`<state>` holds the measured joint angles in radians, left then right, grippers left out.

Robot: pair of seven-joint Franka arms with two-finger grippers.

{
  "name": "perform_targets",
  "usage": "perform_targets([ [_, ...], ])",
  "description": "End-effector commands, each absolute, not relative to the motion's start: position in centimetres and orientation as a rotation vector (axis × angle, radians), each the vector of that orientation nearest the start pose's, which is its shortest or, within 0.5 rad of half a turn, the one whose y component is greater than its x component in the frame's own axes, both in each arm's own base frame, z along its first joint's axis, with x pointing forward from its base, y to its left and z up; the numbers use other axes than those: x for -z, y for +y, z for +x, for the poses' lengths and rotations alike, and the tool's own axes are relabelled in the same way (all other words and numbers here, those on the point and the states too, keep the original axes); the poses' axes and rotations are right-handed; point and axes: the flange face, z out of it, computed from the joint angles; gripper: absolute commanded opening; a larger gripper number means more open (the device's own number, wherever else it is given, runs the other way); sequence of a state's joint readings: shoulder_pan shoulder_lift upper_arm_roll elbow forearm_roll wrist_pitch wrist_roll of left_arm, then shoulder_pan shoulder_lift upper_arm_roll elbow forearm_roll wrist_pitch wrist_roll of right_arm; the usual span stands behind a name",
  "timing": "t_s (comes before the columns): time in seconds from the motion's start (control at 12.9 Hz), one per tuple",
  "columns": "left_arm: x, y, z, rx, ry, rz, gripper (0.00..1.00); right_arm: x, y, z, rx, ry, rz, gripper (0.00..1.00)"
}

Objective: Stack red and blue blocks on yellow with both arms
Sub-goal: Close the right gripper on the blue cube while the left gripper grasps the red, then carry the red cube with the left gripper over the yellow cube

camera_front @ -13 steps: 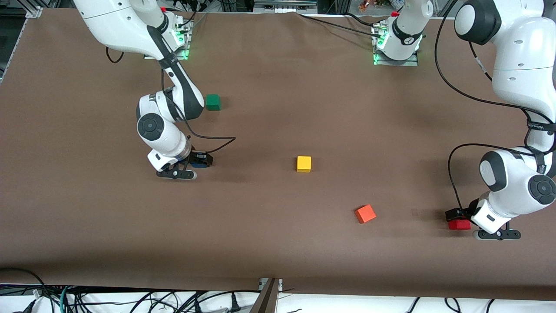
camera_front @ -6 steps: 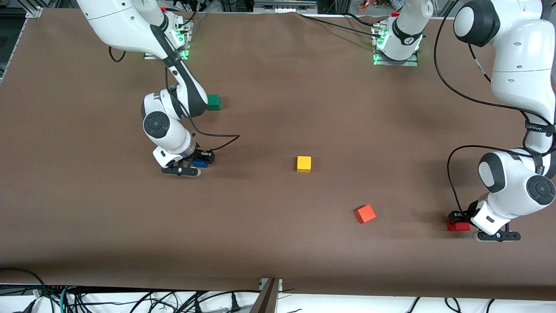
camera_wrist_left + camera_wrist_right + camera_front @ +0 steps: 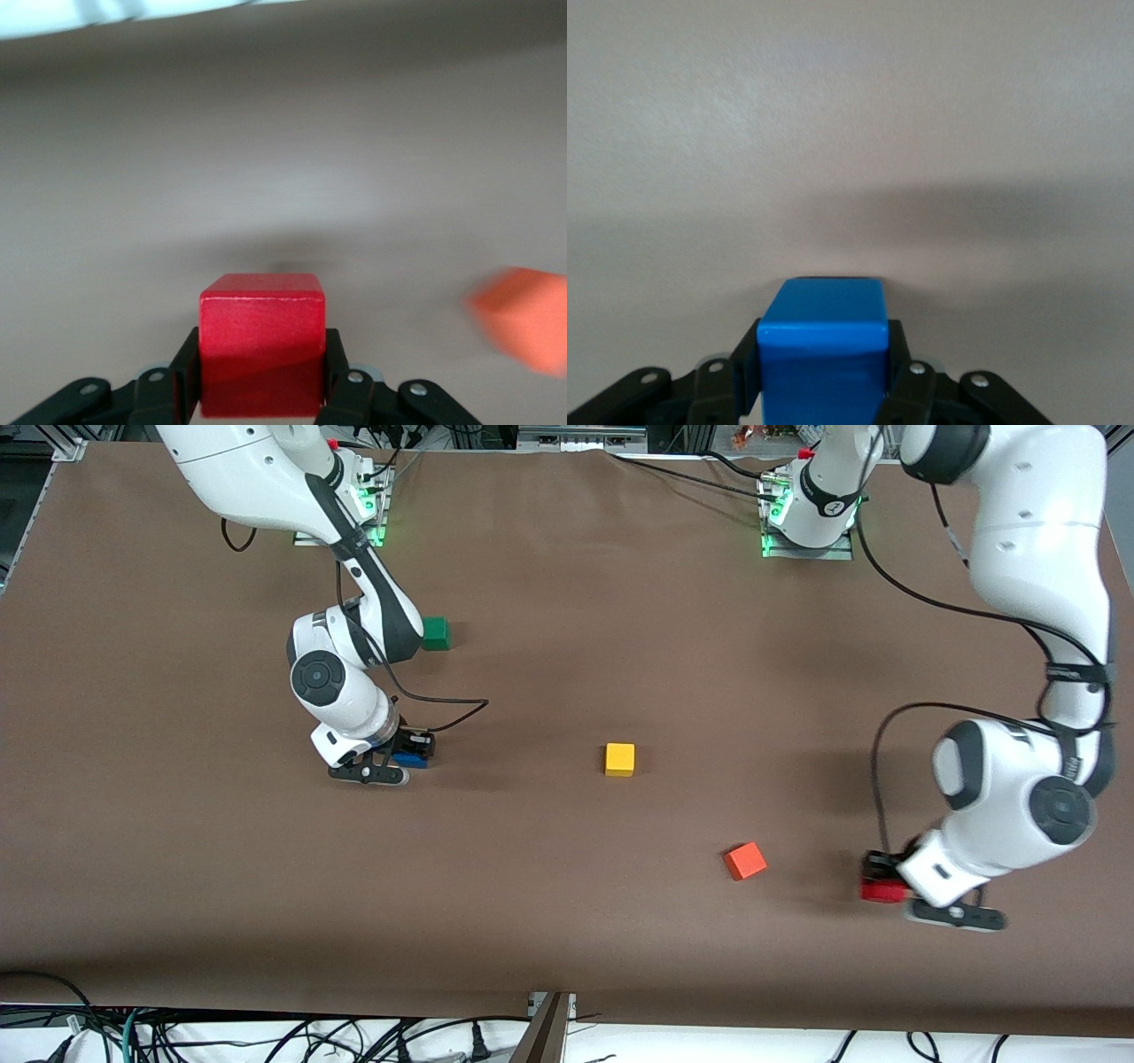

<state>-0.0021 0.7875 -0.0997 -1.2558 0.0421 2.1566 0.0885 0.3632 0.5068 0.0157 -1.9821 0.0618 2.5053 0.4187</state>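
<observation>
Left tool (image 3: pixel 879 877) clamps red cube (image 3: pixel 261 341), right tool (image 3: pixel 409 749) blue cube (image 3: pixel 823 354); side-face grips. Cubes likely light, rigid, matte. Yellow (image 3: pixel 620 759) bare.

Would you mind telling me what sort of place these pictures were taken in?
Most likely a robotics lab bench. Two arms bolted to a brown-covered table hold cubes: the left gripper a red block, the right gripper a blue block. Loose cables run along the table's edge nearest the front camera.
</observation>
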Motion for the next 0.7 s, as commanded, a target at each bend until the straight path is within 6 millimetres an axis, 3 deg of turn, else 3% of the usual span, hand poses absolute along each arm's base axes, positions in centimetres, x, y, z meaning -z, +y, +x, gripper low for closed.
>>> perform_targets([
  [0.0,-31.7,-14.8,73.4,0.086,0.461,-3.151,0.00,-24.6,22.4,58.2,0.002,0.132,-3.081,0.35],
  [0.15,-31.2,-23.2,70.7,0.017,0.556,-3.159,0.00,-27.4,22.4,59.8,-0.004,0.125,-3.081,0.35],
  [0.31,-30.0,-31.8,67.0,-0.016,0.494,-3.148,0.00,-31.5,21.7,62.3,-0.027,0.140,-3.087,0.35],
  [0.62,-28.8,-36.6,64.0,-0.037,0.618,-3.085,0.00,-38.6,21.0,66.1,-0.086,0.163,-3.057,0.35],
])
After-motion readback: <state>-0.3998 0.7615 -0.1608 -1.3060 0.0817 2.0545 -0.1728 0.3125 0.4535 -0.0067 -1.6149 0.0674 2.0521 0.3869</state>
